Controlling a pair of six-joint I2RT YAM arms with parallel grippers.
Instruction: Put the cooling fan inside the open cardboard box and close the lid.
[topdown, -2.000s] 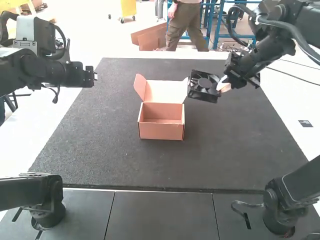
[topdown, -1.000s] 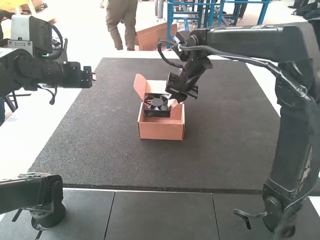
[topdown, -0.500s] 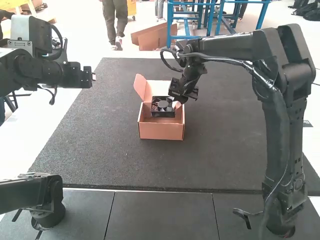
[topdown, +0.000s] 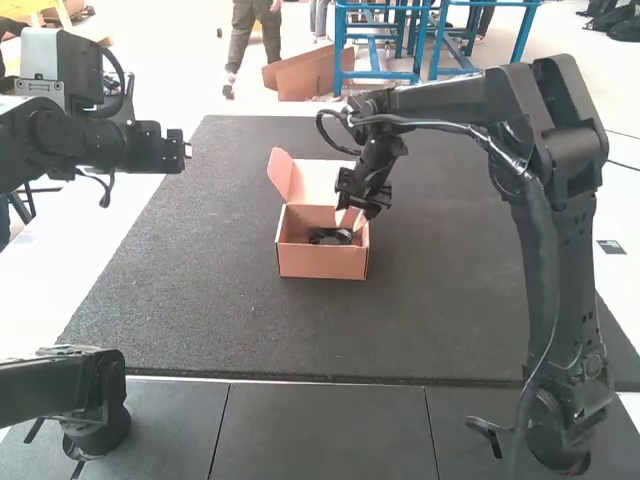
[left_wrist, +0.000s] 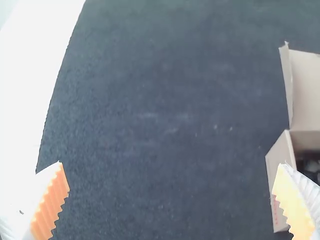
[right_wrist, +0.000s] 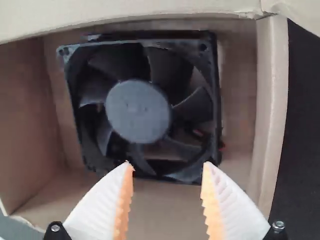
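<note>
The black cooling fan lies flat on the floor of the open cardboard box in the middle of the dark mat. In the right wrist view the fan faces up between the box walls. My right gripper hovers over the box's far right corner, open, its ribbed fingers just above the fan and not touching it. The lid stands up along the box's far side. My left gripper is open, high over the mat's left side, well away from the box.
The black mat covers most of the table, with bare mat on all sides of the box. A white table surface borders the mat on the left and right. The arm bases stand at the near corners.
My right gripper carried the fan from the right to over the box, lowered it in and let go. The fan now rests inside. The left arm has not moved.
</note>
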